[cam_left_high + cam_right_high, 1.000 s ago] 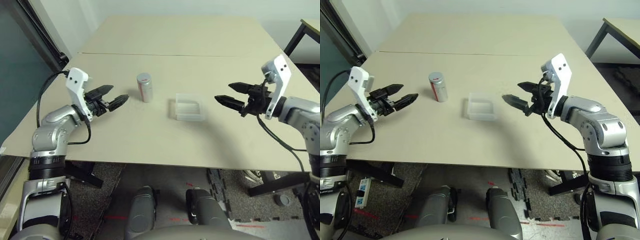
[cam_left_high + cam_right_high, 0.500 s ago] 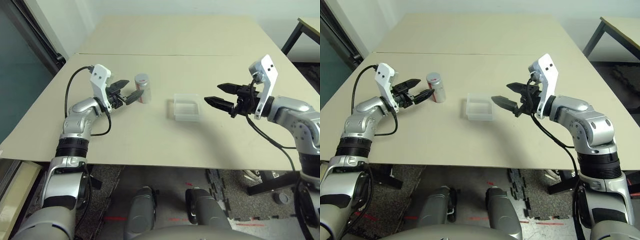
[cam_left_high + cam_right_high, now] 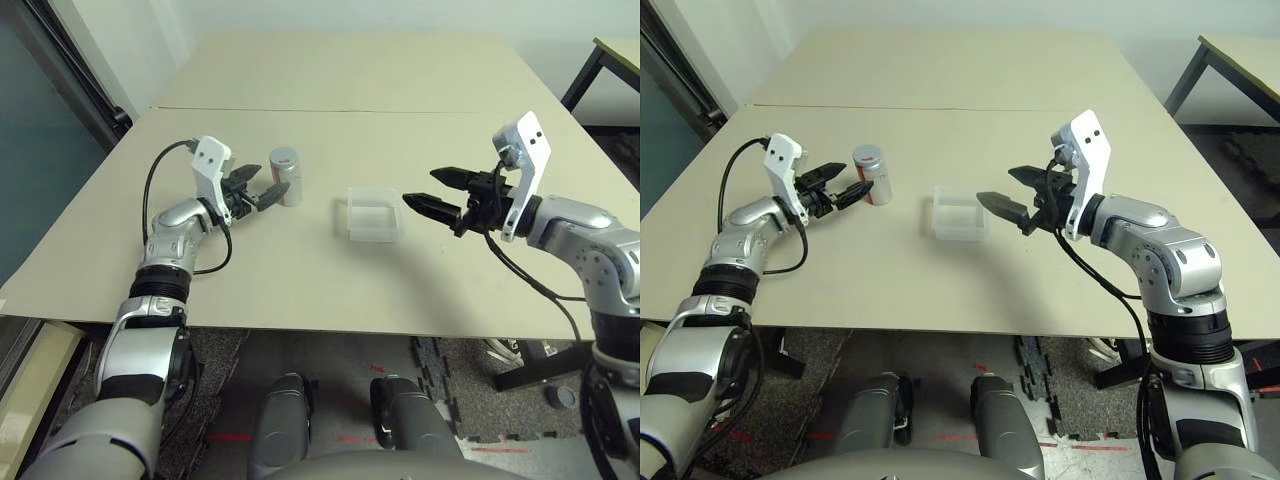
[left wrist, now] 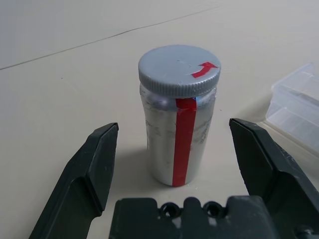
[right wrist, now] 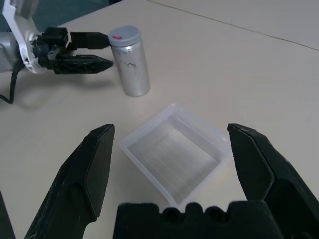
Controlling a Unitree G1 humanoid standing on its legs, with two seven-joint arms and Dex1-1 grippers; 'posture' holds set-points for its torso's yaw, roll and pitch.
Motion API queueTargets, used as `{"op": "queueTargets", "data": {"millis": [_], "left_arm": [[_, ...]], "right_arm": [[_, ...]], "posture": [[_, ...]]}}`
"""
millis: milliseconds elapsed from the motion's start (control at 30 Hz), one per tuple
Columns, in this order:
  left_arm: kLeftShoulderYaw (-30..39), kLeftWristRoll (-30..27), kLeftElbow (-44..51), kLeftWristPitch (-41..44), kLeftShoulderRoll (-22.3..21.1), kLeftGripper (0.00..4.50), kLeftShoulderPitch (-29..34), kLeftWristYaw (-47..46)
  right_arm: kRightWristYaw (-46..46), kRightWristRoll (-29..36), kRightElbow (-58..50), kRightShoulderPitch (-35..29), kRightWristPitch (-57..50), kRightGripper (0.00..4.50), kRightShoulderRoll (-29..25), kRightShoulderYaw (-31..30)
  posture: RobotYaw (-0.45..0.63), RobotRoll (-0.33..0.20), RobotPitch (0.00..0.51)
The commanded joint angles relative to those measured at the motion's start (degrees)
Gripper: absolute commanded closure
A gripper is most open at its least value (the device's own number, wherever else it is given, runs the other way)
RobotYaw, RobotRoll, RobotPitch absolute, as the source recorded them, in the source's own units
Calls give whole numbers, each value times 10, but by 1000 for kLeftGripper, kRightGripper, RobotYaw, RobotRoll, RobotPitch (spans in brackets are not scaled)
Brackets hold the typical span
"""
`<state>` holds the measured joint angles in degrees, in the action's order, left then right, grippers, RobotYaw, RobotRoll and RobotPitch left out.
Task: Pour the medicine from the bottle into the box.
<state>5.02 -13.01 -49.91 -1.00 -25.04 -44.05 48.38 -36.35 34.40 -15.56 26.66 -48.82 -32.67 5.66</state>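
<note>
left gripper [image 4: 173, 144]: spread, just beside bottle, on its left
right gripper [image 5: 170, 147]: spread, well right of bottle
step: approach, likely; next, advance and close around bottle
bottle [image 4: 172, 134]: one, upright, capped
box [image 3: 374, 236]: one, right of bottle
cap [image 4: 179, 67]: one, atop bottle
grippers: two

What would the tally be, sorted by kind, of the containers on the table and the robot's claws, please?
Silvery-grey cylindrical bottle with a grey cap and red stripe: 1
Clear plastic square box, shallow and open: 1
Black two-fingered claws, left and right, both open: 2
Total: 4
</note>
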Motion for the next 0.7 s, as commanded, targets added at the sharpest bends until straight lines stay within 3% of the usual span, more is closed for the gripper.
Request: {"op": "queueTargets", "data": {"millis": [33,700], "left_arm": [[-6,19,-39,-22,7,29,-15,3],[-12,80,-181,-88,30,29,-72,-47]], "right_arm": [[13,13,-16,5,-9,0,6,13],[40,29,-19,10,-5,0,23,23]], "posture": [[-120,0,70],[-136,0,57]]}}
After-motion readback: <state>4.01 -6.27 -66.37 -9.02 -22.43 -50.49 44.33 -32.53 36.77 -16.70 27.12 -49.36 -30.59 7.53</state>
